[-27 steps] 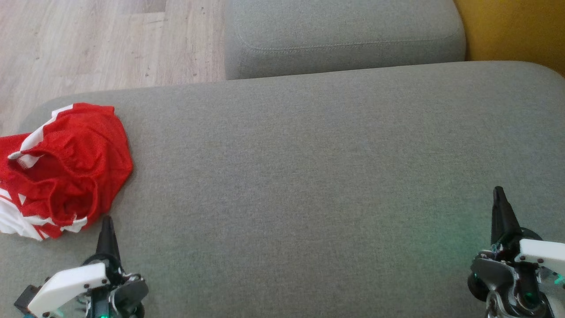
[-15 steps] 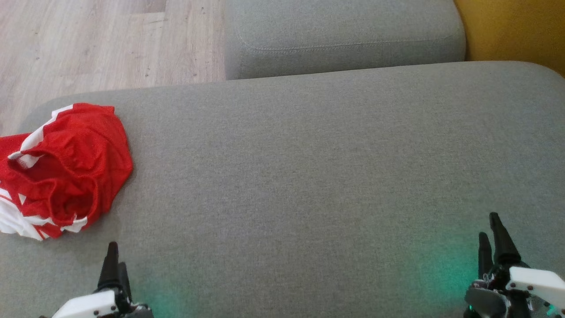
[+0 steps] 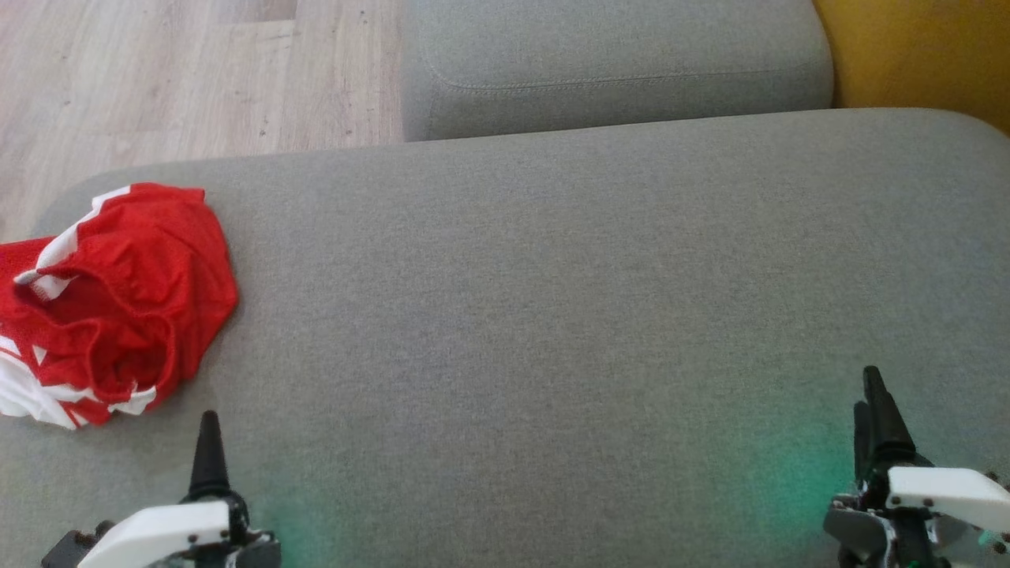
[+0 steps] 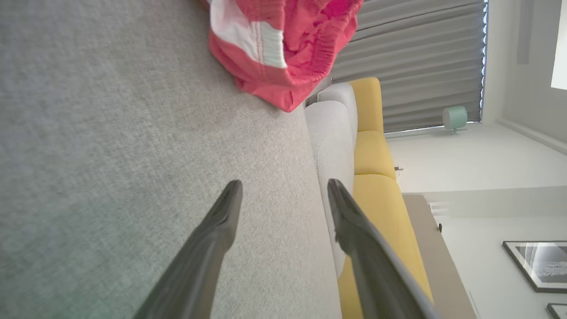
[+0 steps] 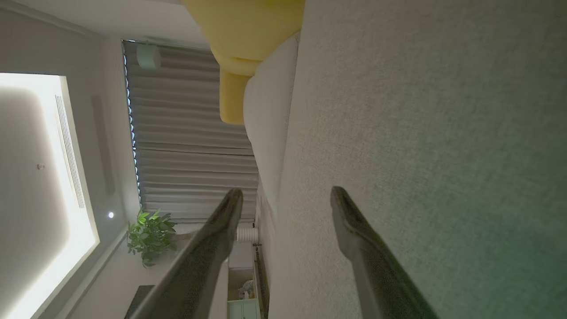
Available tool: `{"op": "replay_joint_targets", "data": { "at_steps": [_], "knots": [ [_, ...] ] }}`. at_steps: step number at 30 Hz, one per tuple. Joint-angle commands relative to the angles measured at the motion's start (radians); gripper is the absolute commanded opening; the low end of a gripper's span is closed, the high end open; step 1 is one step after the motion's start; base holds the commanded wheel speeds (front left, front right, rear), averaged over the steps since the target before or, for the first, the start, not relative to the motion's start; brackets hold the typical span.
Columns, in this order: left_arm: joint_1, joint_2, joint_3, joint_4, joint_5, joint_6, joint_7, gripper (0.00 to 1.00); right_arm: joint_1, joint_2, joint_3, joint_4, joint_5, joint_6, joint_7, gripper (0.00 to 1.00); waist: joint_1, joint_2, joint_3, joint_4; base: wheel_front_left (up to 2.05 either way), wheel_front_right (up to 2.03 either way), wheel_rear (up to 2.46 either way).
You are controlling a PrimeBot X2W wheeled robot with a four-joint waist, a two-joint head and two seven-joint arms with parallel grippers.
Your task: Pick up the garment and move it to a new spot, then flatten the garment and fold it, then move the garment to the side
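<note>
Left claw (image 4: pixel 284 186) spread, empty, red-white garment (image 4: pixel 283 44) crumpled nearby

Saw a grey seat (image 3: pixel 552 276) across the foreground, a second grey cushion (image 3: pixel 615 63) just behind it. Noted pale wood floor (image 3: pixel 158 79) at upper left, yellow upholstery (image 3: pixel 923 55) at upper right. Made out pleated curtains (image 5: pixel 190 146), a green plant (image 5: pixel 148 237) near them, and a framed picture (image 4: pixel 538 266)
</note>
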Motion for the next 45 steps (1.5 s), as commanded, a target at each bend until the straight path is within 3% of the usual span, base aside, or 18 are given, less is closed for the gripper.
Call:
{"op": "replay_joint_targets", "data": {
  "at_steps": [1, 13, 45],
  "knots": [
    [-0.041, 0.006, -0.009, -0.044, 0.045, 0.008, -0.013, 1.00, -0.049, -0.005, 0.014, -0.044, -0.057, 0.000, -0.015, 1.00, 0.0000, 0.0000, -0.001, 0.001, 0.00, 0.00, 0.00],
    [-0.037, 0.007, -0.042, -0.053, 0.183, 0.033, -0.046, 1.00, -0.042, -0.006, 0.063, -0.075, -0.284, 0.000, -0.047, 1.00, 0.0000, 0.0000, -0.009, 0.003, 0.00, 0.00, 0.00],
    [-0.014, 0.009, -0.112, -0.081, 0.586, 0.086, -0.144, 1.00, -0.031, -0.008, 0.185, -0.091, -0.741, 0.000, -0.144, 1.00, 0.0000, 0.0000, -0.045, 0.013, 0.00, 0.00, 0.00]
  ]
}}
